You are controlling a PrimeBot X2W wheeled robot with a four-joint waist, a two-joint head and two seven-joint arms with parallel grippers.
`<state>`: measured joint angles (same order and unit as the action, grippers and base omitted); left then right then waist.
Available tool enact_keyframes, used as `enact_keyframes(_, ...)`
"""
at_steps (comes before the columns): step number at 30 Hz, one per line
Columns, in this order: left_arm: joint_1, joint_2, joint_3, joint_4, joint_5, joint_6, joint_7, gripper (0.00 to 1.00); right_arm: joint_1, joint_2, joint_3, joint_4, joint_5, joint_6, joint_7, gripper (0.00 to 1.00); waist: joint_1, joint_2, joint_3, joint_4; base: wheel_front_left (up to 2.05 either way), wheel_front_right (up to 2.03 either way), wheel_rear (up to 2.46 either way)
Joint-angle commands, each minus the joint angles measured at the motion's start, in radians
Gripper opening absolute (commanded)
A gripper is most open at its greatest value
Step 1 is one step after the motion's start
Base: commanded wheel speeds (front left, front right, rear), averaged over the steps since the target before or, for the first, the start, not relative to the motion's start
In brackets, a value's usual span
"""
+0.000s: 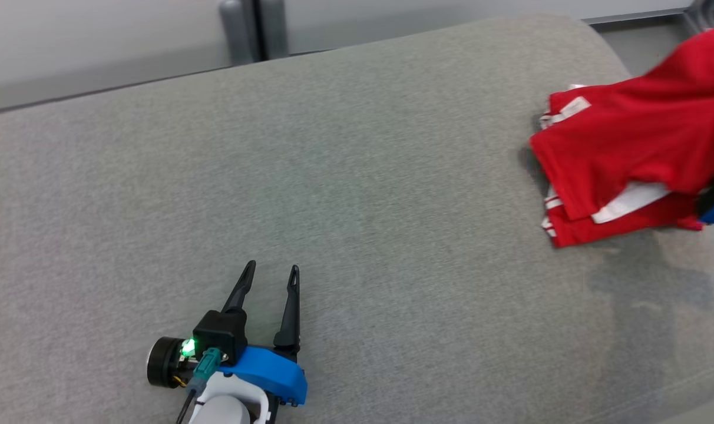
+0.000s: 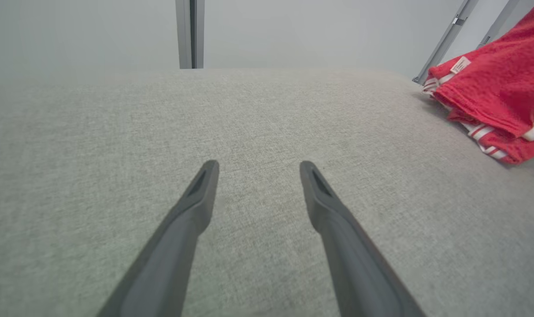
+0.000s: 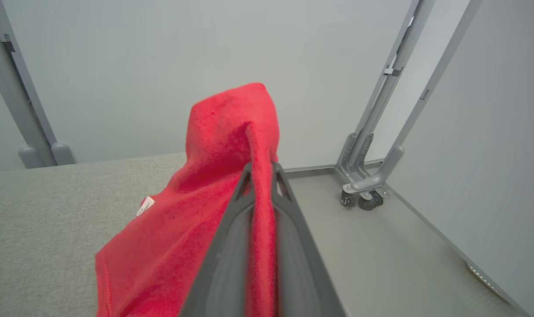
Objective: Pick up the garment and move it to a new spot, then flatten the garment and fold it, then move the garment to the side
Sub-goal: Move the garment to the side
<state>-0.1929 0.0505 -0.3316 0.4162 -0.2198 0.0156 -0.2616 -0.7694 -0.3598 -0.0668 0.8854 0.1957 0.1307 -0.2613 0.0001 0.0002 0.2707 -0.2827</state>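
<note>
Most steps are looking done — garment [image 1: 628, 159] is appearing folded; right gripper [image 3: 261, 172] is clamping its fabric, prob. mid side-move; left gripper [image 1: 273, 268] is hovering w/ fingers spread, empty.

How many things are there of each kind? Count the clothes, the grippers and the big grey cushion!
Garment: 1
Grippers: 2 (left gripper, right gripper)
Cushion: 1
Total: 4

The red garment [image 1: 628, 147] runs off the right edge of the head view; its white label [image 2: 459, 64] is too small to read; cloth hides the gap inside the right gripper [image 3: 261, 172].
</note>
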Motion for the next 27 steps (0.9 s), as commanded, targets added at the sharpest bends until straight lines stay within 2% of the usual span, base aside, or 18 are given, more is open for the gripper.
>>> enact_keyframes(1, -0.026, 0.000, -0.005, -0.007, -0.002, 0.002, -0.005, 1.00, -0.028, -0.045, -0.064, 0.043, -0.045, 0.000, -0.005, 0.00, -0.0001, -0.0002, 0.023, 0.034, 0.00, 0.00, 0.00)
enact_keyframes(2, -0.027, 0.000, -0.008, -0.007, -0.002, 0.005, -0.005, 1.00, -0.031, -0.060, -0.095, 0.065, -0.073, 0.000, -0.005, 0.00, -0.0001, -0.0002, 0.027, 0.041, 0.00, 0.00, 0.00)
enact_keyframes(3, -0.027, 0.000, -0.010, -0.007, -0.002, 0.006, -0.005, 1.00, -0.032, -0.068, -0.129, 0.092, -0.095, 0.000, -0.005, 0.21, -0.0001, -0.0002, 0.030, 0.048, 0.00, 0.00, 0.00)
enact_keyframes(4, -0.029, 0.000, -0.013, -0.006, 0.000, 0.006, -0.004, 1.00, -0.035, -0.082, -0.168, 0.113, -0.122, 0.000, -0.005, 1.00, -0.0001, -0.0002, 0.033, 0.055, 0.00, 0.00, 0.00)
enact_keyframes(6, -0.037, 0.000, -0.014, -0.007, 0.004, 0.009, -0.005, 1.00, -0.043, -0.095, -0.246, 0.124, -0.178, 0.000, -0.005, 1.00, -0.0001, -0.0002, 0.040, 0.066, 0.00, 0.00, 0.00)
enact_keyframes(8, -0.043, 0.000, -0.011, -0.008, 0.006, 0.012, -0.005, 1.00, -0.039, -0.080, -0.323, 0.109, -0.227, 0.000, -0.005, 1.00, -0.0001, -0.0002, 0.043, 0.074, 0.00, 0.00, 0.00)
enact_keyframes(9, -0.043, 0.000, -0.011, -0.008, 0.006, 0.012, -0.005, 1.00, -0.039, -0.080, -0.323, 0.109, -0.227, 0.000, -0.005, 1.00, -0.0001, -0.0002, 0.043, 0.074, 0.00, 0.00, 0.00)
enact_keyframes(13, -0.041, 0.000, 0.001, -0.012, 0.010, 0.025, -0.005, 1.00, -0.002, 0.019, -0.382, -0.006, -0.272, 0.000, -0.005, 1.00, -0.0001, -0.0002, 0.039, 0.087, 0.00, 0.00, 0.00)
enact_keyframes(19, -0.016, 0.000, 0.032, -0.034, 0.022, 0.049, -0.005, 1.00, 0.096, 0.186, -0.271, -0.193, -0.208, 0.000, -0.004, 1.00, -0.0001, -0.0002, 0.007, 0.110, 0.00, 0.00, 0.00)
enact_keyframes(23, 0.001, 0.000, 0.054, -0.057, 0.014, 0.051, -0.005, 1.00, 0.194, 0.248, -0.164, -0.287, -0.142, 0.000, -0.004, 1.00, -0.0001, -0.0002, -0.020, 0.139, 0.00, 0.00, 0.00)
enact_keyframes(27, 0.025, 0.000, 0.072, -0.065, 0.007, 0.053, -0.005, 1.00, 0.293, 0.280, -0.095, -0.333, -0.083, 0.000, -0.004, 1.00, -0.0001, -0.0002, -0.055, 0.180, 0.00, 0.00, 0.00)
